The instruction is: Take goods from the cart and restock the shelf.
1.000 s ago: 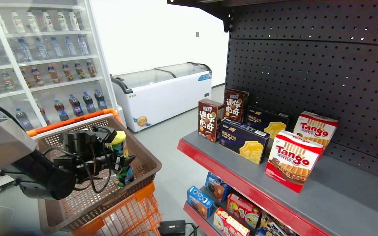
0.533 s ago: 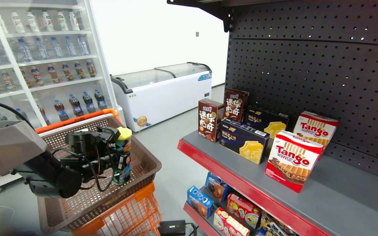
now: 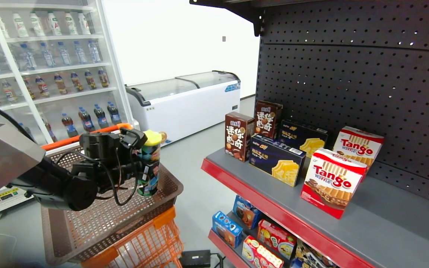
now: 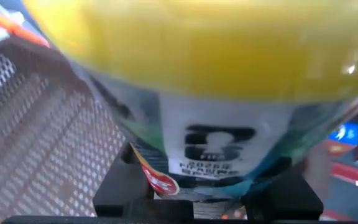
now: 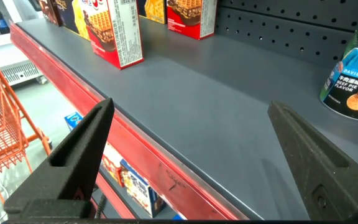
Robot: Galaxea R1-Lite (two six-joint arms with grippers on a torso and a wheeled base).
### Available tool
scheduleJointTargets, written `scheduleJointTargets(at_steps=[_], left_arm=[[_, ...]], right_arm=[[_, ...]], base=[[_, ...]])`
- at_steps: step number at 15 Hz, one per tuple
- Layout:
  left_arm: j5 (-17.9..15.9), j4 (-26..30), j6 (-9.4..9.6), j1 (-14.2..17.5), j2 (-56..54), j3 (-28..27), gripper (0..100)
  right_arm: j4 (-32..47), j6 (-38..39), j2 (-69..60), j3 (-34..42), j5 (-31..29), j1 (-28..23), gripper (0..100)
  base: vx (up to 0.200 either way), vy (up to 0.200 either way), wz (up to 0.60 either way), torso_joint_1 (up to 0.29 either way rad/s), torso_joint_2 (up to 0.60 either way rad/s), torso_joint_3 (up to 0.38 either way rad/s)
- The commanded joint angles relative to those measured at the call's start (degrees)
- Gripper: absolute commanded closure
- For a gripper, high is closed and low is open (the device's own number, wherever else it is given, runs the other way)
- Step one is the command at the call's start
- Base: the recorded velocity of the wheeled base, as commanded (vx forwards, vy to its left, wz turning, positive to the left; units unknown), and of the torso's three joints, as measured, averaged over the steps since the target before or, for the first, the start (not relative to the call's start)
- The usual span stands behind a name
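Observation:
A tall snack can (image 3: 150,163) with a yellow lid (image 3: 152,137) is held upright in the brown cart basket (image 3: 88,227), near its right rim. My left gripper (image 3: 144,169) is shut on the can's body from the side. In the left wrist view the yellow lid (image 4: 197,50) and the can's label (image 4: 216,155) loom close, with the black fingers (image 4: 120,190) either side of the can. My right gripper (image 5: 191,107) is open over the bare grey shelf board (image 5: 216,118), nothing between its fingers.
The grey shelf (image 3: 378,219) with a red front edge (image 3: 274,212) holds brown boxes (image 3: 238,136), dark blue boxes (image 3: 277,159) and red-white wafer boxes (image 3: 331,182). A blue-green can (image 5: 356,81) stands farther along. Lower shelves hold several packs. A chest freezer (image 3: 184,106) stands behind.
My left gripper has risen and moved right with the can, still inside the basket near its right rim. The shelf goods have not moved.

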Motion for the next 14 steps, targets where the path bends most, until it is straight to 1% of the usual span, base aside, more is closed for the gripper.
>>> scheduleJointTargets(at_steps=[1, 3, 5, 6, 7, 8, 9, 11, 12, 13, 14], left_arm=[[-0.7, 3.4, -1.9, -1.7, -6.8, -2.3, 100], [-5.8, 4.4, -2.07, -1.7, -10.0, -2.4, 100], [-9.2, 5.8, -2.78, -1.8, -13.9, -1.0, 100], [-11.0, 7.4, -4.18, -1.8, -16.1, -0.1, 100], [-13.9, 8.5, -6.12, -2.1, -18.7, 0.7, 100], [-16.2, 9.4, -7.43, -2.5, -20.8, 1.7, 100], [-17.8, 9.9, -8.23, -3.2, -23.8, 2.9, 100], [-19.8, 10.2, -8.75, -4.2, -27.3, 3.1, 100], [-19.9, 10.4, -8.66, -4.4, -27.9, 3.3, 100], [-21.1, 10.1, -8.31, -4.9, -27.9, 4.8, 100], [-23.1, 9.6, -8.05, -5.3, -28.0, 5.4, 100]], right_arm=[[0.0, 0.0, 0.1, 0.0, 0.0, 0.0, 0], [0.0, 0.0, 0.1, 0.0, 0.0, 0.0, 0], [0.0, 0.0, 0.1, 0.0, 0.0, 0.0, 0], [0.0, 0.0, 0.1, 0.0, 0.0, 0.0, 0], [0.0, 0.0, 0.1, 0.0, 0.0, 0.0, 0], [0.0, 0.0, 0.1, 0.0, 0.0, 0.0, 0], [0.0, 0.0, 0.1, 0.0, 0.0, 0.0, 0], [0.0, 0.0, 0.1, 0.0, 0.0, 0.0, 0], [0.0, 0.0, 0.1, 0.0, 0.0, 0.0, 0], [0.0, 0.0, 0.1, 0.0, 0.0, 0.0, 0], [0.0, 0.0, 0.1, 0.0, 0.0, 0.0, 0]], base=[[0.0, 0.0, 0.0, 0.0, 0.0, 0.0], [0.0, 0.0, 0.0, 0.0, 0.0, 0.0], [0.0, 0.0, 0.0, 0.0, 0.0, 0.0], [0.0, 0.0, 0.0, 0.0, 0.0, 0.0], [0.0, 0.0, 0.0, 0.0, 0.0, 0.0], [0.0, 0.0, 0.0, 0.0, 0.0, 0.0], [0.0, 0.0, 0.0, 0.0, 0.0, 0.0], [0.0, 0.0, 0.0, 0.0, 0.0, 0.0], [0.0, 0.0, 0.0, 0.0, 0.0, 0.0], [0.0, 0.0, 0.0, 0.0, 0.0, 0.0], [0.0, 0.0, 0.0, 0.0, 0.0, 0.0]])
